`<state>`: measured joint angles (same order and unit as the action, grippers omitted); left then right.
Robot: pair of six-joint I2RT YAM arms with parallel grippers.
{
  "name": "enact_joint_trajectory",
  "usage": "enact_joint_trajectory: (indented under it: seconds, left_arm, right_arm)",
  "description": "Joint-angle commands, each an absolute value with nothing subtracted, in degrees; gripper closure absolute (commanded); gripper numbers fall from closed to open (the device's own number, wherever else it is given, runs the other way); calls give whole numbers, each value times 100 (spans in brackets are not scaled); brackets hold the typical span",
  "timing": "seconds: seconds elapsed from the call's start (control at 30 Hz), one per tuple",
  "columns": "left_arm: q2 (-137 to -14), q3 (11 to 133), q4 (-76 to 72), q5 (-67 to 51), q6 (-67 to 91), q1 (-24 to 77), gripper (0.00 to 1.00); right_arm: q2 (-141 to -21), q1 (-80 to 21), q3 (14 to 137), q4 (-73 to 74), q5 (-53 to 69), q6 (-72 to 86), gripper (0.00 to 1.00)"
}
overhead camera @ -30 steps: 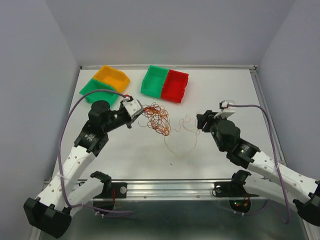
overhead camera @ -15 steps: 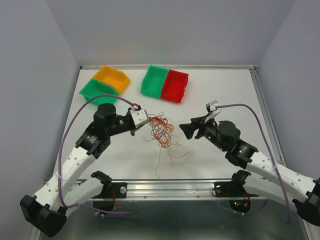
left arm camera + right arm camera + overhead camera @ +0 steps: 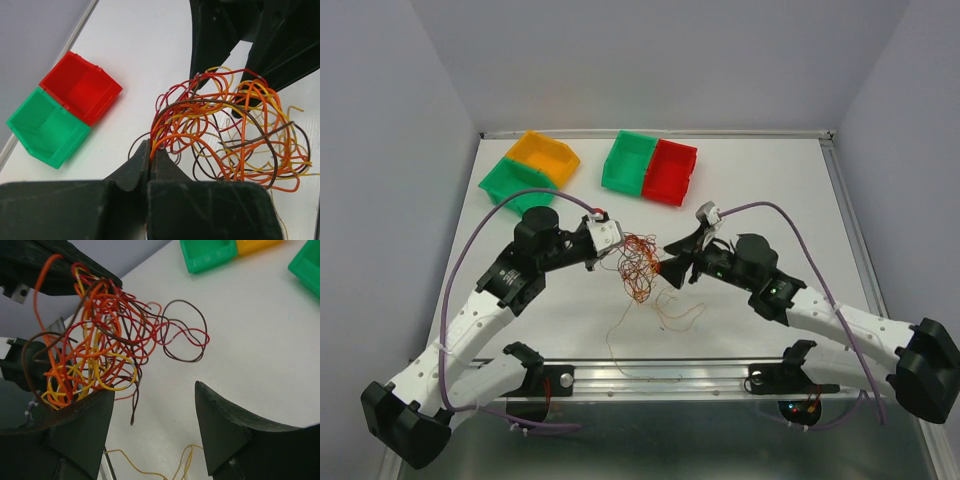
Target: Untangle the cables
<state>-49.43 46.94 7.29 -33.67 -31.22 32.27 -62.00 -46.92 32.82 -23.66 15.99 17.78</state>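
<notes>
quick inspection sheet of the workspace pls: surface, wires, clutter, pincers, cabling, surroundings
surface: white table, flat, no spills seen
job's things: wire tangle of red, orange, yellow and brown wires, hanging from the left pincer; loose strands trail on the table toward the near edge
clutter: orange bin, green bin, second green bin, red bin, all at the far side, nothing seen inside
grippers: left pincer shut on the wire tangle; right pincer open, wires beside one finger, not clamped
cables: purple arm cable along each arm, apart from the tangle
surroundings: grey walls; metal rail at the near edge
</notes>
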Motion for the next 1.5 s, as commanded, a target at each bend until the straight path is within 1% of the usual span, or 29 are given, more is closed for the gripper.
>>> enact_joint_trajectory:
  seconds: [0.0, 0.2, 0.27, 0.33, 0.4, 0.5, 0.73, 0.8, 0.93, 1.0, 1.03, 1.13, 1.17, 1.2, 1.27, 1.3, 1.37, 1.4, 1.43, 1.47]
  left_arm:
    - [-4852, 4650, 220, -3156, -3155, 3261, 100]
    - [-4816, 4544, 105, -3129, -3138, 3269, 100]
    - [-4825, 4570, 97, -3146, -3129, 3270, 100]
    - [-4851, 4597, 105, -3199, -3103, 3287, 100]
    - [-4852, 4623, 114, -3252, -3094, 3287, 100]
    - [-4825, 4632, 114, -3305, -3094, 3296, 100]
    - [-4799, 4632, 150, -3322, -3094, 3331, 100]
    - [-4799, 4623, 167, -3331, -3094, 3340, 100]
    - [-4808, 4614, 193, -3393, -3129, 3357, 100]
    - [-4808, 4588, 193, -3410, -3129, 3366, 100]
    - [-4816, 4570, 202, -3410, -3155, 3366, 100]
    - [-4878, 4570, 193, -3436, -3155, 3375, 100]
    - [-4913, 4579, 202, -3480, -3147, 3384, 100]
    - [-4913, 4588, 193, -3480, -3146, 3375, 100]
    - [-4939, 4605, 176, -3454, -3068, 3375, 100]
    - [-4896, 4614, 150, -3376, -3050, 3375, 93]
    - [-4808, 4553, 45, -3331, -2980, 3375, 88]
    - [-4755, 4509, 27, -3288, -2910, 3375, 85]
    - [-4659, 4457, -148, -3252, -2831, 3375, 85]
    - [-4615, 4413, -219, -3252, -2795, 3375, 85]
  right_arm:
    - [-5556, -4702, 3200, -3147, 1556, 1810, 28]
    - [-4213, -4711, 2857, -2304, 643, 1723, 22]
    - [-3965, -4702, 2821, -2066, 668, 1688, 22]
    - [-3815, -4702, 2812, -2030, 1062, 1731, 22]
    - [-3971, -4711, 2952, -1969, 1308, 1775, 22]
    - [-4279, -4711, 3093, -1907, 1222, 1749, 22]
    - [-5492, -4711, 3524, -2407, 1468, 1652, 27]
    - [-5764, -4711, 3629, -2531, 1459, 1670, 32]
    - [-6012, -4711, 3691, -2908, 1459, 1705, 48]
    - [-6038, -4702, 3648, -3040, 1503, 1731, 53]
    - [-6012, -4711, 3587, -3145, 1512, 1749, 62]
    - [-5845, -4711, 3384, -3374, 1459, 1784, 79]
    - [-5793, -4711, 3340, -3401, 1450, 1802, 94]
    - [-5731, -4702, 3296, -3427, 1398, 1810, 99]
    - [-5555, -4702, 3147, -3419, 1074, 1898, 99]
    - [-5476, -4711, 3086, -3323, 620, 2020, 100]
    - [-5283, -4702, 2998, -3079, 29, 2108, 100]
    - [-5230, -4711, 2988, -2911, -365, 2162, 99]
    - [-5177, -4711, 2980, -2544, -1152, 2232, 99]
    - [-5142, -4711, 2979, -2331, -1595, 2302, 99]
